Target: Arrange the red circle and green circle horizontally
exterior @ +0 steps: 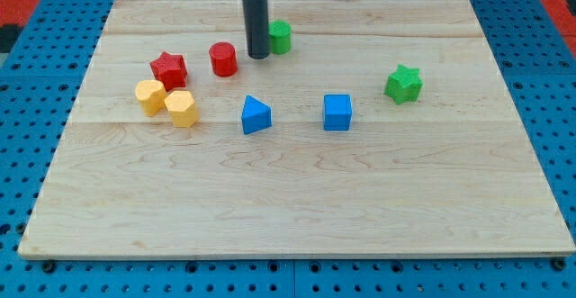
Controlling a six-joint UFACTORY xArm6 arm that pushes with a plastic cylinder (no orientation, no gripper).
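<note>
The rod comes straight down near the view's top, and my tip (258, 57) rests on the wooden board (297, 199) between the two circles. The green circle (281, 36) sits just to the tip's right, partly hidden behind the rod, seemingly touching it. The red circle (223, 59) stands just beside the tip on its left, slightly lower in the view. Both are short cylinders. There are no fingers to spread or press; the rod simply ends bluntly.
</note>
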